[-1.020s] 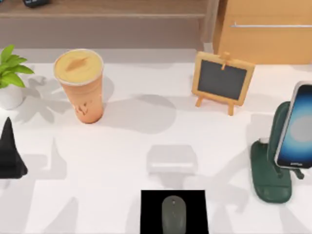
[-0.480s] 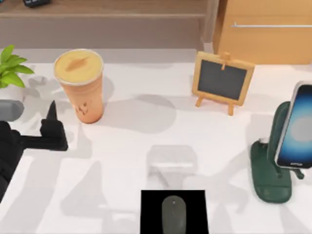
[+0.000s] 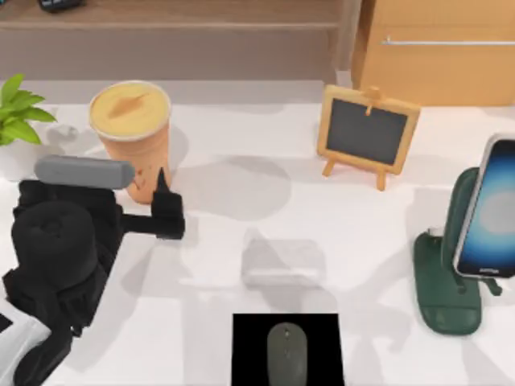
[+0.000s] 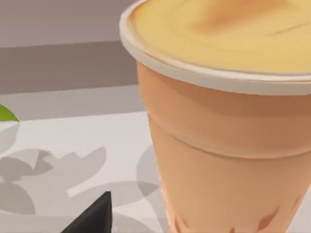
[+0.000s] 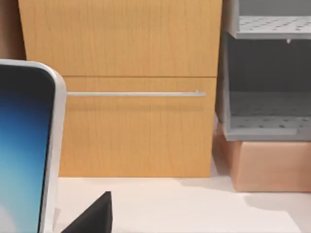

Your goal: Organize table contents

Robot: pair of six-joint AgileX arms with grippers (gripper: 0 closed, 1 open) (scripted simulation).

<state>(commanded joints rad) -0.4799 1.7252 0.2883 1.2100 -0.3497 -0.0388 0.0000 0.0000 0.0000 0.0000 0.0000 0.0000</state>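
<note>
White tabletop spreads wide under the top view, with a brown wooden cabinet and a low shelf behind its far edge.

At the far left stands the orange drink cup, upright, open at the top and filled nearly to the rim with a yellow, foamy drink. A small potted plant sits left of it, at the table's left edge. The left arm reaches in from the near left, and the left gripper is just beside the cup's base, on its near right side. One dark fingertip points up close against the cup wall; whether it touches, and whether the fingers are spread or closed, I cannot tell. In the left wrist view the cup looms very close, with a black finger low beside it.

A wooden-framed mini chalkboard stands at the far centre-right. At the right edge the smartphone leans upright in a dark green stand, its pale blue screen facing the near side. The grey mouse lies on a black pad at the near centre edge.

The right wrist view shows the phone's edge, the cabinet front and a dark finger; that gripper's state I cannot tell.
</note>
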